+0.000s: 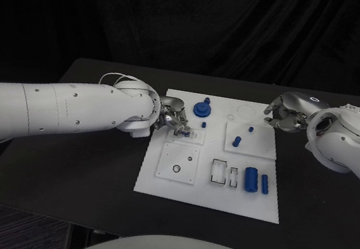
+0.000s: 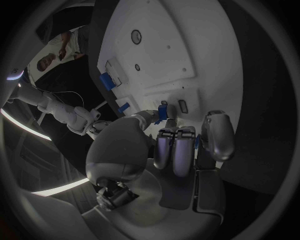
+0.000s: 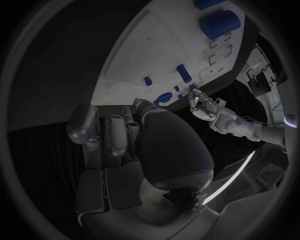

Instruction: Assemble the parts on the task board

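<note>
The white task board (image 1: pixel 209 190) lies in the middle of the black table. My left hand (image 1: pixel 172 119) hangs over the board's left side and pinches a small blue part (image 1: pixel 182 133) (image 2: pixel 162 112) at its fingertips, just above a small white block (image 1: pixel 187 136) there. A blue gear with a peg (image 1: pixel 203 108) stands near the board's far edge. My right hand (image 1: pixel 285 114) hovers at the board's far right corner, fingers curled in and holding nothing. The right wrist view has the left hand (image 3: pixel 204 106) at the board's edge.
Two blue cylinders (image 1: pixel 250 177) (image 1: pixel 265 183) lie at the board's near right beside a slotted block (image 1: pixel 218 172). Small blue pegs (image 1: pixel 250 129) (image 1: pixel 236 141) stand on the right square plate. A square plate with a round hole (image 1: pixel 178 163) sits near left.
</note>
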### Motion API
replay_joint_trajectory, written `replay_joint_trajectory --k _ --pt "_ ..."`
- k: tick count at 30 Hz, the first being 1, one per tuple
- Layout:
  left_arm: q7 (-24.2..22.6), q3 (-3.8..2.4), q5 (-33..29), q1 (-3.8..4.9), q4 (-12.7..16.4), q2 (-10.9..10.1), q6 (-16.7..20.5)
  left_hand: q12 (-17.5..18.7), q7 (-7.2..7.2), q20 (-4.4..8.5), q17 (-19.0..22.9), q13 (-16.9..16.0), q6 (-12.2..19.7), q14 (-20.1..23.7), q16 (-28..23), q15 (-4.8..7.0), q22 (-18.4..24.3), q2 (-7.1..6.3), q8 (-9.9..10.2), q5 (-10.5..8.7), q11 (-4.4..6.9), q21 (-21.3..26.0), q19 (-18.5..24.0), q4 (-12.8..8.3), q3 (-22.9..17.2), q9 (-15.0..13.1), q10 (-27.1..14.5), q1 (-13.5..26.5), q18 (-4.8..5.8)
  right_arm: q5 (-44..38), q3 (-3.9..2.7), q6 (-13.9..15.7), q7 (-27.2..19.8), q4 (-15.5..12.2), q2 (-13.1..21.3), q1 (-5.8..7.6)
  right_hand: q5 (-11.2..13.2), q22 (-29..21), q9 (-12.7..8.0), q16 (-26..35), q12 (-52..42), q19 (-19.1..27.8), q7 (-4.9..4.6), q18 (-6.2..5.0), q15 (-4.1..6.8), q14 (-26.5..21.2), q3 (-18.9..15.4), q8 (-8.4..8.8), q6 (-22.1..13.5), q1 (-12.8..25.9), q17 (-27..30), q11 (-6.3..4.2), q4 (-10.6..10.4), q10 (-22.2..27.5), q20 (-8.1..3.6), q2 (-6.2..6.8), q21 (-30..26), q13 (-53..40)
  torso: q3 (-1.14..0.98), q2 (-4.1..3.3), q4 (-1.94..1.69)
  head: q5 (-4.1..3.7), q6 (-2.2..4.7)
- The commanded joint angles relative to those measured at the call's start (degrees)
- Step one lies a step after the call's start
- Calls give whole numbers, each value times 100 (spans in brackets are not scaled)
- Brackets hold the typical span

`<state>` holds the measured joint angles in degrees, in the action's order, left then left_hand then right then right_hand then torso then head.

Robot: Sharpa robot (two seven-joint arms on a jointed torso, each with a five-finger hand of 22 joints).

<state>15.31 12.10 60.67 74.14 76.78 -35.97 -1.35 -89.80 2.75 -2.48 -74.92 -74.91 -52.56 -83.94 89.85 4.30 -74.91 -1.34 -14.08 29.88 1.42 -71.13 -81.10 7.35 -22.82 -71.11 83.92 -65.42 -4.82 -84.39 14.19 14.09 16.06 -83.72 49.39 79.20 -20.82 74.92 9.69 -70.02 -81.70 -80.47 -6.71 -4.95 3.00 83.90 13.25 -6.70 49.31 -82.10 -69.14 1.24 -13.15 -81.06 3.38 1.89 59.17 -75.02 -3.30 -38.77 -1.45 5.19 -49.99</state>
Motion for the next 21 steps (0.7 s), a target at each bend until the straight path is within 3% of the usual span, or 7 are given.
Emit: replay_joint_trajectory --k 1,6,13,21 --pt "-81 -4 -22 54 -43 41 -360 -20 0 18 -1508 -1509 -20 -606 15 -14 -931 -56 -28 -9 -7 -1 -20 -366 -351 -7 608 -2 45 -20 -4 -43 106 4 2 -14 -39 695 -12 34 33 43 -44 -83 -37 1 46 28 -11 -10 12 4 -4 37 15 37 -35 -364 -10 12 1 -12 -1" --pt "-84 -4 -22 123 -129 104 -550 -20 3 20 -1508 -1509 -4 -606 15 -14 -928 -49 -22 -37 -9 8 -15 -402 -388 -11 608 -6 43 -19 -4 -54 106 8 -4 -13 -39 695 -12 34 33 43 -44 -83 -37 1 46 28 -11 -10 12 4 -4 37 15 37 -35 -364 -18 14 11 -6 -1" --pt "-94 -4 -22 207 -210 184 -728 -20 17 18 -1508 -1509 8 -606 15 -20 -926 -44 -13 -105 -21 20 -7 -408 -401 -10 608 43 43 -19 -4 -76 107 18 -14 -13 -39 695 -12 34 33 43 -44 -83 -37 1 46 28 -11 -10 12 4 -4 37 15 37 -35 -364 -8 0 1 -5 -1" --pt "-28 -4 -22 242 -268 241 -951 -20 17 17 -1508 -1509 8 -606 15 -23 -925 -30 -10 -129 -21 23 -5 -411 -411 -9 608 51 43 -19 -4 -99 108 26 -30 -13 -40 692 -14 38 40 46 -45 -85 -38 -1 54 30 -13 -6 16 5 -1 45 16 36 -47 -355 -3 -13 -5 -15 -1"
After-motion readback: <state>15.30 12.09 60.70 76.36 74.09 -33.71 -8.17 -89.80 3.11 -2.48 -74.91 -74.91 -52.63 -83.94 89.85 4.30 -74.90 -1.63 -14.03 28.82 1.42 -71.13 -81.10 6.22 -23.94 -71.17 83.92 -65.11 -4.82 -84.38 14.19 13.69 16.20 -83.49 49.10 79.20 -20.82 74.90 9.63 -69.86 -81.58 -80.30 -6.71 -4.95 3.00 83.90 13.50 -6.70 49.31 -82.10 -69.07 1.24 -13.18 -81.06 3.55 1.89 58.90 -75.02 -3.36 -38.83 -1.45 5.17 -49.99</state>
